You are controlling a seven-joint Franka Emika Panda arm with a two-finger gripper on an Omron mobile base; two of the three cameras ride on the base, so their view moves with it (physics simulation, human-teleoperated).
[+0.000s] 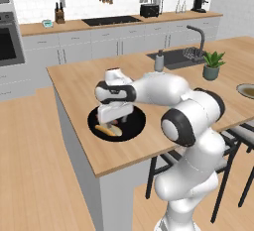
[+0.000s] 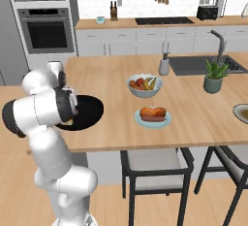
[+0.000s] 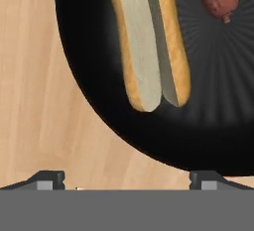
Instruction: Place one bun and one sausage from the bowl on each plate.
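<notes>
At the left of the frame the white arm [image 2: 43,118] bends over the wide black bowl [image 2: 89,111], hiding its left part. Right of the bowl, at centre, the light blue plate [image 2: 152,120] carries a bun and a sausage. Just above it sits the pale fruit bowl [image 2: 144,86]. At the right edge, the olive-brown plate [image 2: 240,112] rests on the wooden counter [image 2: 193,108].

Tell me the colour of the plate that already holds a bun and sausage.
Light blue; the plate shows best in the right base view, beside the fruit bowl.
</notes>
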